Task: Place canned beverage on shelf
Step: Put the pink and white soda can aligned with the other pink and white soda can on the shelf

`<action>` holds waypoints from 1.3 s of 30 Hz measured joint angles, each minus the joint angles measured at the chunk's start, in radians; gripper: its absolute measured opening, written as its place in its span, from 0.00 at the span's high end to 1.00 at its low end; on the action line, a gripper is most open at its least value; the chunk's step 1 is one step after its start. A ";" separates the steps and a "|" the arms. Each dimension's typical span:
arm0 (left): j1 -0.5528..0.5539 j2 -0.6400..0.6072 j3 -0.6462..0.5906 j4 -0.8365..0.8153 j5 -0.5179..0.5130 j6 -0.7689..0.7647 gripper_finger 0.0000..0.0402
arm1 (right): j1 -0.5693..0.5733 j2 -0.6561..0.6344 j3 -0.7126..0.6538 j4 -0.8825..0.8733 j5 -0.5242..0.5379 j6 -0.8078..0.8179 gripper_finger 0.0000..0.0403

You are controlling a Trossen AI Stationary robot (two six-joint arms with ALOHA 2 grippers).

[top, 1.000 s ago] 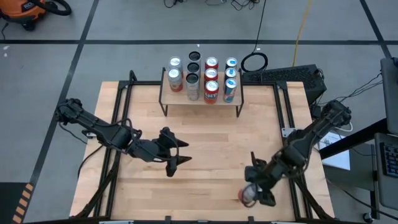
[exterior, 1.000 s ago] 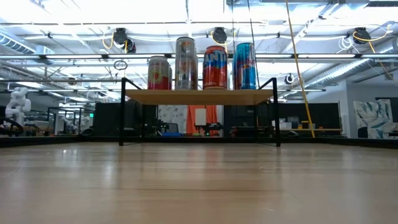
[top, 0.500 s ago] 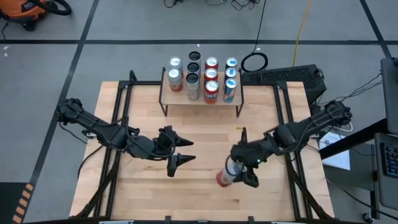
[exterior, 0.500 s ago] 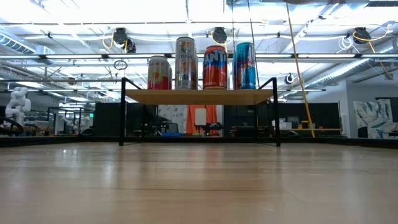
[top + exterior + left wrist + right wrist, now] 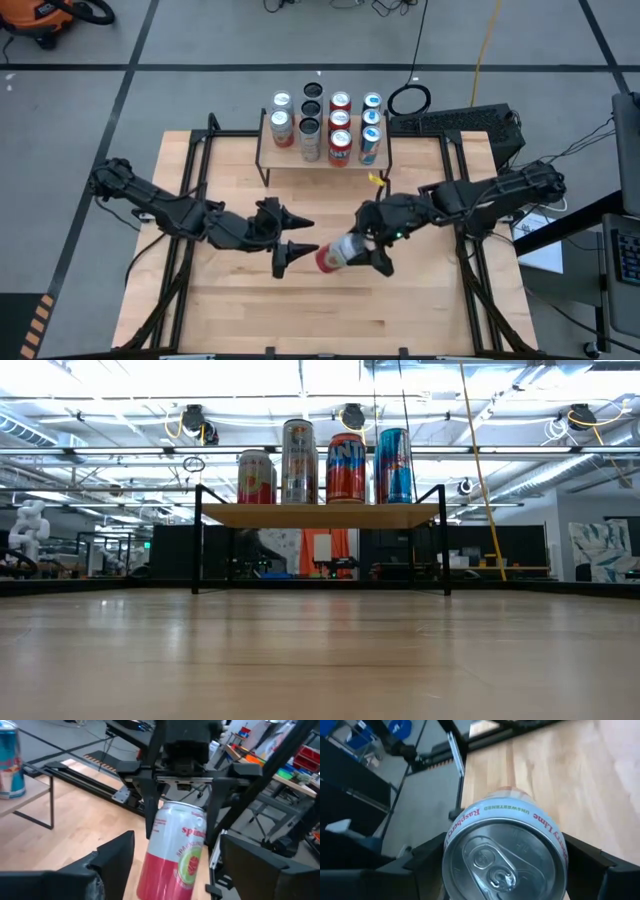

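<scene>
The right gripper (image 5: 362, 247) clamps the red-and-white can (image 5: 335, 253) above the table's (image 5: 420, 300) centre, well short of the shelf (image 5: 322, 160) at the far edge. The left gripper (image 5: 293, 237), fingers spread, faces it. Centre the can between those fingers before releasing the right grip.

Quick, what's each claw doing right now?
Left claw: open, empty, beside the can.
Right claw: shut on the can.

2 dark jointed arms (image 5: 170, 208), blk cables
</scene>
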 joint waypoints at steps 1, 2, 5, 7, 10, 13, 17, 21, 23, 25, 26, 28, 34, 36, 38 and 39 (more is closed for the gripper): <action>0.006 0.000 0.000 0.000 0.000 0.000 0.25 | -0.010 0.000 0.000 0.014 -0.001 -0.012 0.27; 0.012 0.000 0.000 0.001 -0.001 0.000 0.22 | -0.021 0.000 0.000 0.027 -0.001 -0.023 0.27; 0.027 0.000 0.000 0.001 -0.003 0.000 0.13 | -0.050 0.000 0.000 0.051 -0.002 -0.052 0.27; 0.035 0.000 0.000 0.001 0.000 0.005 0.07 | -0.068 0.000 0.000 0.059 -0.002 -0.067 0.27; 0.044 0.000 0.000 -0.004 0.054 0.026 0.02 | -0.093 0.000 0.000 0.064 -0.002 -0.081 0.27; 0.055 0.000 0.000 -0.055 0.073 0.021 0.01 | -0.116 0.000 0.000 0.069 -0.004 -0.101 0.27; 0.078 0.012 0.000 -0.143 0.078 0.026 0.01 | -0.137 0.000 0.000 0.083 -0.007 -0.117 0.27; 0.109 0.034 0.002 -0.160 0.117 0.034 0.01 | -0.141 0.000 0.000 0.101 -0.009 -0.121 0.27; 0.119 0.043 0.000 -0.160 0.132 0.053 0.01 | -0.141 0.000 0.000 0.114 -0.009 -0.124 0.27; 0.138 0.054 0.002 -0.134 0.148 0.072 0.01 | -0.141 0.000 0.000 0.121 -0.010 -0.123 0.27; 0.143 0.056 0.002 -0.141 0.160 0.078 0.01 | -0.141 0.000 0.000 0.121 -0.010 -0.122 0.27; 0.158 0.066 0.001 -0.138 0.188 0.087 0.01 | -0.140 0.000 0.000 0.118 -0.010 -0.123 0.27; 0.195 0.107 0.000 -0.103 0.273 0.105 0.01 | -0.141 0.000 0.000 0.119 -0.009 -0.121 0.27; 0.199 0.111 0.000 -0.095 0.283 0.108 0.01 | -0.141 0.000 0.000 0.119 -0.009 -0.120 0.27; 0.202 0.111 0.000 -0.060 0.282 0.111 0.01 | -0.141 0.000 0.000 0.120 -0.009 -0.120 0.27; 0.205 0.110 0.000 -0.048 0.281 0.123 0.01 | -0.141 0.000 0.000 0.121 -0.008 -0.119 0.27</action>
